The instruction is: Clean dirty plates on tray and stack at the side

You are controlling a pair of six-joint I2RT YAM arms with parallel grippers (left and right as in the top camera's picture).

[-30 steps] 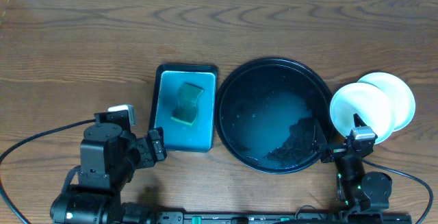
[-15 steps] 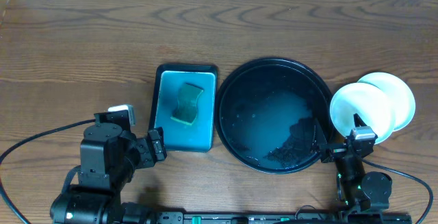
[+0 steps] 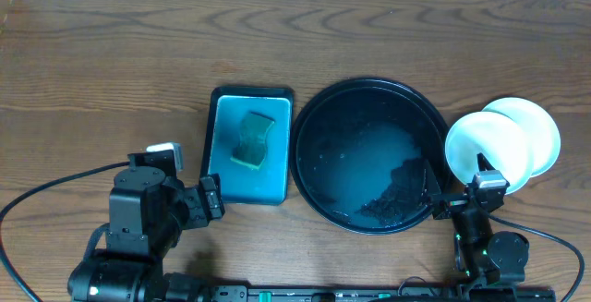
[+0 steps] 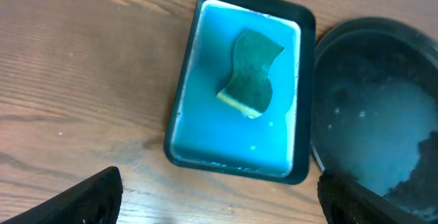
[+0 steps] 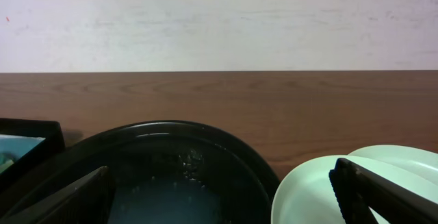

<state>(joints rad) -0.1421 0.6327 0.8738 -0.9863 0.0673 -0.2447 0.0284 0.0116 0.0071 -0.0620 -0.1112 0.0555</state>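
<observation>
Right end effector (image 5: 222, 198) mostly off-frame

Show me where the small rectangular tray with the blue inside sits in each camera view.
Overhead: the rectangular tray lies left of centre, holding a sponge.
Left wrist: the rectangular tray fills the middle of the picture.
Right wrist: only a corner of the rectangular tray shows, at the lower left edge.
Shared landmark: the round black tray, on its right side in every view.

left gripper (image 4: 219, 207) spread wide, empty; right gripper (image 5: 219, 200) likewise
</observation>
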